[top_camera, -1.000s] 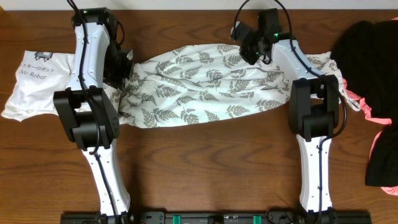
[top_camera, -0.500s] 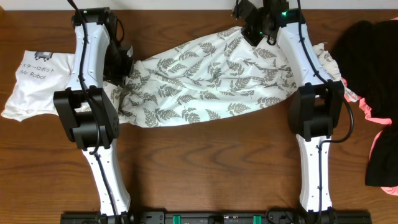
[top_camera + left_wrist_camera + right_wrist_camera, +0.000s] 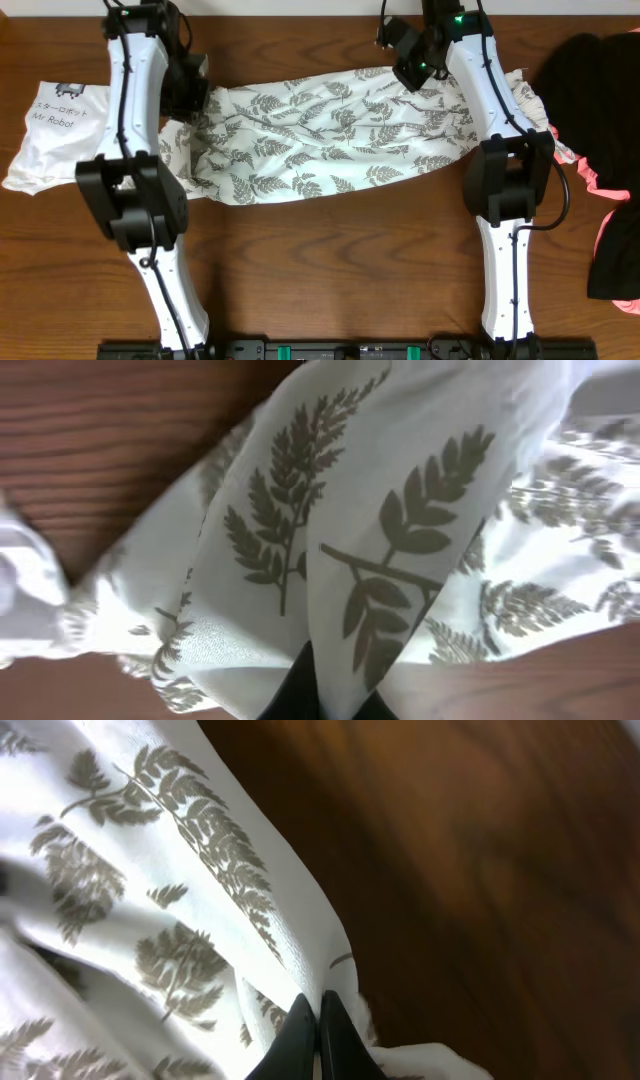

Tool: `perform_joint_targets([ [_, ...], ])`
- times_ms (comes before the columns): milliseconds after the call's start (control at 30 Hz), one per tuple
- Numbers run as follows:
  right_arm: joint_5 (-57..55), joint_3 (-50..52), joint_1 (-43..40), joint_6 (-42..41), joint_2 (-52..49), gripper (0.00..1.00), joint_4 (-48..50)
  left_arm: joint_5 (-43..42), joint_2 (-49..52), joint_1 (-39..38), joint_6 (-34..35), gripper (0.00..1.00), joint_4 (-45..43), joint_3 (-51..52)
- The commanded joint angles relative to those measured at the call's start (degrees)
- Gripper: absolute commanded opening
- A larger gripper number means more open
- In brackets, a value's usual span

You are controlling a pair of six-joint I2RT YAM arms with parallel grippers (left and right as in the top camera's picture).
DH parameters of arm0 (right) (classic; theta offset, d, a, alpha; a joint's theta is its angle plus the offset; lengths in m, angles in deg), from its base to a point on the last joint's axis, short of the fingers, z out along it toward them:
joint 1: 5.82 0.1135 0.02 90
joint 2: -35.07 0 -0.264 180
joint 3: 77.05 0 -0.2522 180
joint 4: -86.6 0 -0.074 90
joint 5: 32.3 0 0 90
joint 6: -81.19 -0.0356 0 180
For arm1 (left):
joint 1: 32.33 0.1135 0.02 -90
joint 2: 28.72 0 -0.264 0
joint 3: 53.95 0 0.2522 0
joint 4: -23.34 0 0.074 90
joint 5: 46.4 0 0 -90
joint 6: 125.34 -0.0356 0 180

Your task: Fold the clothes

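Here the left claw (image 3: 305, 690) is clenched on a fold of the fern-print garment (image 3: 330, 140) at its left end, and the right claw (image 3: 318, 1020) is clamped on the cloth's far edge toward the right end; the garment lies stretched between them across the wooden table (image 3: 340, 260), just beside a white shirt (image 3: 55, 135)

The only legible writing is on the plain white shirt (image 3: 45, 150) at the left edge of the overhead view. It has a small line of Japanese katakana, apparently スターロボット, and beneath it "Mr Robot" in thin dark letters, both lines slanting slightly downward.
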State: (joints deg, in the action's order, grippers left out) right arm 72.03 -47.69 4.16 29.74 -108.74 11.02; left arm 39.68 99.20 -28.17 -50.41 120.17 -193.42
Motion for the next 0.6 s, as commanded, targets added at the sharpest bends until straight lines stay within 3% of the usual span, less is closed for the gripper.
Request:
perform_joint_targets([
  [0,-1.29,-1.49,-0.15,0.37,4.00,0.01,-2.12,-0.15,-3.78,0.04,-0.72,0.06,0.15,-1.51],
  [567,-1.29,-1.49,-0.15,0.98,7.30,0.01,-19.10,0.09,-4.15,3.58,-0.63,0.06,4.57,-1.49],
])
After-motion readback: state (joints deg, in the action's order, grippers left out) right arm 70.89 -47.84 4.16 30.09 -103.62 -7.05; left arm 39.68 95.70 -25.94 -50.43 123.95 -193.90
